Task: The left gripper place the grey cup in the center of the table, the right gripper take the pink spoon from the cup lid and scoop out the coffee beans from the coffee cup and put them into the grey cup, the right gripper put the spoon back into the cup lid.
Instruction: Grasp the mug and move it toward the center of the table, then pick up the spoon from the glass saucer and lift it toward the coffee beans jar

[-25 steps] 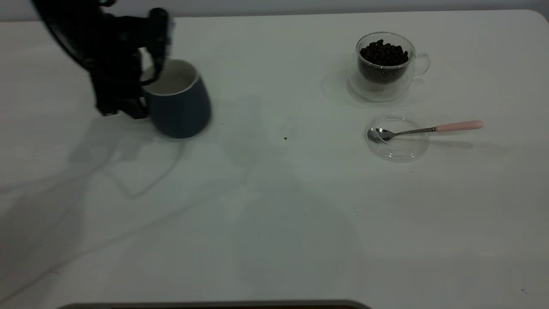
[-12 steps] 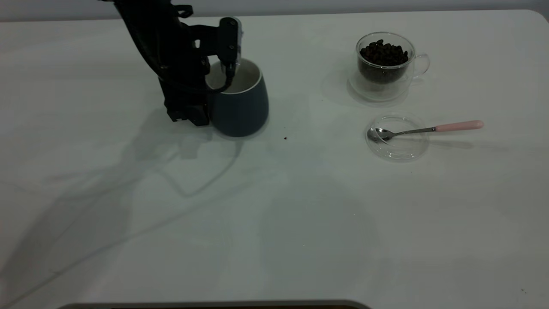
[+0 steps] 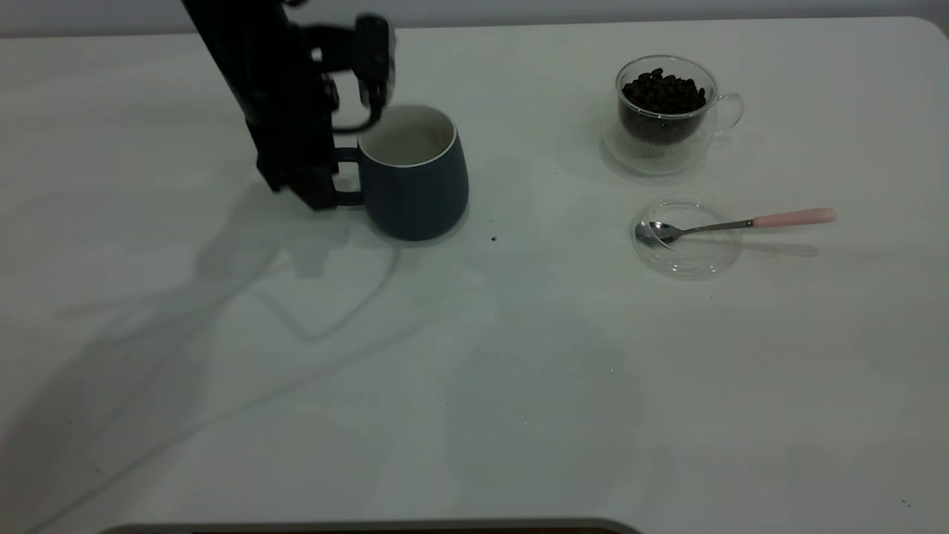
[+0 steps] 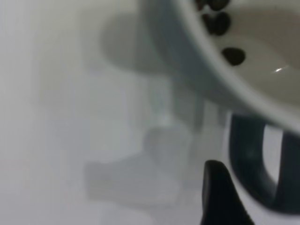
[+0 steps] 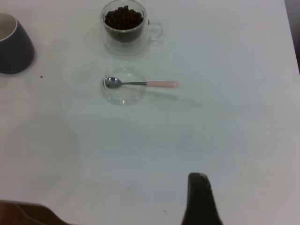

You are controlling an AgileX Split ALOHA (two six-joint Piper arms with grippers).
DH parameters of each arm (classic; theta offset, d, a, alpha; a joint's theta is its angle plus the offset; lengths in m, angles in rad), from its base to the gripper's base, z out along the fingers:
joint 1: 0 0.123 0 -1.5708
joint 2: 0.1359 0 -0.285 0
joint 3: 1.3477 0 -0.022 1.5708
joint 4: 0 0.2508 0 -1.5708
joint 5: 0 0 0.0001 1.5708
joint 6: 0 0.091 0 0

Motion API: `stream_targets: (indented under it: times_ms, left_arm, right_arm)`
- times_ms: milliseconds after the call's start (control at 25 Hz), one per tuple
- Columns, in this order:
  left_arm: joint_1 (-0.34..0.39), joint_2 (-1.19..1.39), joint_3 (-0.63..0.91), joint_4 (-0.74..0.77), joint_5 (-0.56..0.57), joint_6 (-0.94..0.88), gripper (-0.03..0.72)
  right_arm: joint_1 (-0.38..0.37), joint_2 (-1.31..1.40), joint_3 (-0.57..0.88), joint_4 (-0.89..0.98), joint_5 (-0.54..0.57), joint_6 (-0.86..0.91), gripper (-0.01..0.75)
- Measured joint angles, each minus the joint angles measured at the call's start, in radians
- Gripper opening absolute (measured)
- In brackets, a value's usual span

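Left gripper (image 3: 348, 111) fingers spread, hovering just beside grey cup (image 3: 414, 174) handle, cup released, upright near table (image 3: 474, 371) centre. Pink spoon (image 3: 734, 224) lies on glass cup lid (image 3: 687, 245). Coffee cup (image 3: 665, 111) holds beans. Right gripper (image 5: 199, 199): cannot tell.

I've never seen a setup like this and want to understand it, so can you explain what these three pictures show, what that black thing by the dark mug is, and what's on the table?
It is a two-armed robot at a white table. The wide picture comes from a camera looking down at the table; the other two come from cameras on each arm's wrist. The black shape is the left arm, its left claw open at the handle of the grey cup, which stands on the table with a few beans inside. Farther right are a glass coffee cup of coffee beans and a clear cup lid with the pink spoon lying across it. The right claw hangs well back from these things, holding nothing.
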Motion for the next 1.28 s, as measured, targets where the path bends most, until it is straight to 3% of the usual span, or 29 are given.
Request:
stream_targets:
  times_ms: [400,520,720,840,1080,1280]
  left_arm:
    - [0.002,-0.19,-0.001,0.001,0.177,-0.081,0.455]
    - [0.002,-0.334,-0.001,0.002,0.258,-0.235,0.455]
    - [0.002,-0.623,-0.001,0.065,0.434,-0.696,0.455]
    - [0.002,-0.767,-0.001,0.106,0.575,-0.879,0.455]
    - [0.002,-1.056,0.069,0.209,0.593,-1.061,0.453]
    - [0.002,-1.356,0.333,0.239,0.593,-1.183,0.453]
  right_arm:
    - [0.0,0.0,0.0,0.0,0.0,0.0,0.556]
    - [0.0,0.0,0.0,0.0,0.0,0.0,0.556]
    - [0.0,0.0,0.0,0.0,0.0,0.0,0.556]
    - [0.0,0.0,0.0,0.0,0.0,0.0,0.556]
    - [0.0,0.0,0.0,0.0,0.0,0.0,0.556]
    - [0.0,0.0,0.0,0.0,0.0,0.0,0.556]
